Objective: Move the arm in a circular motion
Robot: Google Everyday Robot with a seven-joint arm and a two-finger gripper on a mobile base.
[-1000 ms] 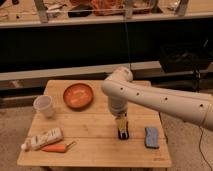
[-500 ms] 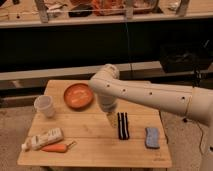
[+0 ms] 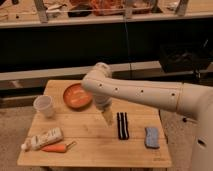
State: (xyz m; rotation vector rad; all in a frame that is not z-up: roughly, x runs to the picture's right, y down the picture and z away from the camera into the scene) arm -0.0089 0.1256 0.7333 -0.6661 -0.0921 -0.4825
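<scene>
Cream-white arm (image 3: pixel 145 92) bent over table, claw (image 3: pixel 108 119) seemingly pointing down near orange plate

Illumination is warm and moderate. The light wooden slatted table (image 3: pixel 90 150) is evenly lit, with a yellow-orange cast. The large cream-white tubular robot arm (image 3: pixel 140 92) is the brightest surface; its upper side is lit and its underside is shaded, which indicates overhead light. The narrow yellowish gripper (image 3: pixel 107 119) hangs well above the table centre, in the arm's shade. The dark recess (image 3: pixel 60 50) behind the table shows almost no detail. The cluttered upper shelf (image 3: pixel 100 19) is brighter. Detail is soft throughout, and edges appear smeared. No strong glare is visible.
</scene>
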